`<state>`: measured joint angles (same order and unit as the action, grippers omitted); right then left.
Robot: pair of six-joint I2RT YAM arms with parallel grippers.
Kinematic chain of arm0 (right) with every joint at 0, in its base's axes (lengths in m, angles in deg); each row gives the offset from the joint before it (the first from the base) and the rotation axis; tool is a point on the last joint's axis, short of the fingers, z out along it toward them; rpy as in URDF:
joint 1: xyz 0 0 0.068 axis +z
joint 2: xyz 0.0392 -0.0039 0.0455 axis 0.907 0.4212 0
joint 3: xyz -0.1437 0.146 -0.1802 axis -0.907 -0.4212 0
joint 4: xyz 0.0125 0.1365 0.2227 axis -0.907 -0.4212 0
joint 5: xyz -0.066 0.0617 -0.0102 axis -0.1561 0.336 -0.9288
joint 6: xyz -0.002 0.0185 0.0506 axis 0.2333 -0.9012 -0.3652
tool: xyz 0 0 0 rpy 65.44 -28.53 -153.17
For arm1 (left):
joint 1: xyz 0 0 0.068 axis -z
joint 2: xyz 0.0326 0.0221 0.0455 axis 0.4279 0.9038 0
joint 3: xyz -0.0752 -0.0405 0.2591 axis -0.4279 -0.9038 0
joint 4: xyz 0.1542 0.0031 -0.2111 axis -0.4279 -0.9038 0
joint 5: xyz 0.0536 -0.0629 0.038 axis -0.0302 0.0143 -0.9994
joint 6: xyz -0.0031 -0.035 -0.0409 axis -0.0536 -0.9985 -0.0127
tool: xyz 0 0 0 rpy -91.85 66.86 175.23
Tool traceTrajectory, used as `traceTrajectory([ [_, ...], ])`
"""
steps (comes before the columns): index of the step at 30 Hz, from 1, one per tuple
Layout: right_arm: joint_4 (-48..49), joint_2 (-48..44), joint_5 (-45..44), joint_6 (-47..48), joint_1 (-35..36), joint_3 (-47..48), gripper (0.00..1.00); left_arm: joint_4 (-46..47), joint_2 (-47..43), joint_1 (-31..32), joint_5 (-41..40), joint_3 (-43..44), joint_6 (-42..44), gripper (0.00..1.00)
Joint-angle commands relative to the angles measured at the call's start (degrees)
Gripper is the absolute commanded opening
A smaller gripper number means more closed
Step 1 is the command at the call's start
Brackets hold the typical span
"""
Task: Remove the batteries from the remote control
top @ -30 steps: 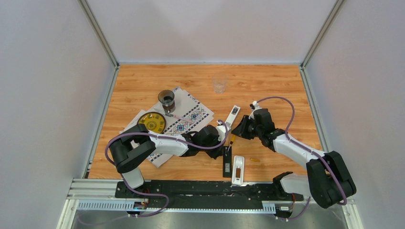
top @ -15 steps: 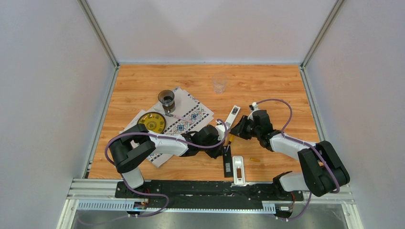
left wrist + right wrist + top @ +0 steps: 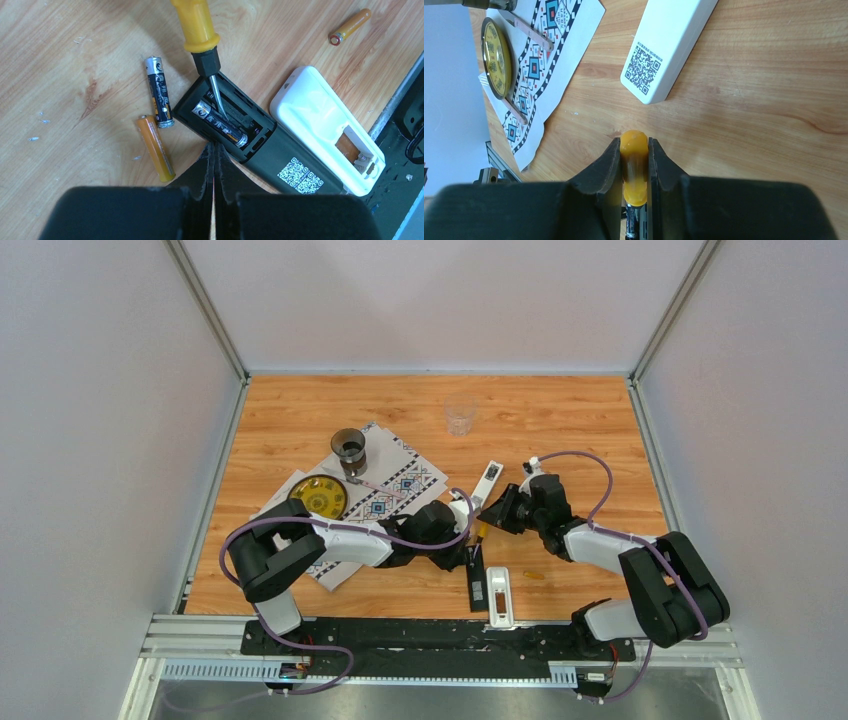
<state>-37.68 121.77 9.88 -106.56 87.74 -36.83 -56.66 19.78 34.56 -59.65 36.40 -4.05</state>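
— Moved over the last second: right arm only, elbow swung in toward the black remote (image 3: 476,585). Right gripper (image 3: 634,145)?
— Clamped on the orange handle of the screwdriver (image 3: 197,22). Blade dipped into the black remote's open compartment, against the seated dark battery (image 3: 222,125).
— Left gripper (image 3: 213,150)?
— Pinched closed, holding nothing, tips at the black remote's near edge.
— Other batteries?
— Out on the wood just beside the black remote: loose dark battery (image 3: 159,91) and orange battery (image 3: 156,148), close together. On the opposite side, past the white remote (image 3: 320,115) lying alongside the black remote, far orange battery (image 3: 350,26), well apart.
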Motion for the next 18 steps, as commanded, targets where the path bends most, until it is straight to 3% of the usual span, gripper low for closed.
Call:
traceTrajectory([
  [1, 5.8, -2.8, 4.8, -6.1, 1.1, -0.6, 0.0, -1.0, 1.8, -0.6, -1.2, -2.6, 0.3, 0.0],
  [9, 7.8, -6.2, 5.2, -2.9, 1.0, -1.3, 0.0, 0.9, 1.4, -1.6, 1.5, -3.8, 0.5, 0.0],
  [18, 2.8, -6.5, 2.6, 0.3, 1.1, -0.1, 0.0, -1.1, -1.8, -1.8, 0.5, -4.3, 1.7, 0.0],
])
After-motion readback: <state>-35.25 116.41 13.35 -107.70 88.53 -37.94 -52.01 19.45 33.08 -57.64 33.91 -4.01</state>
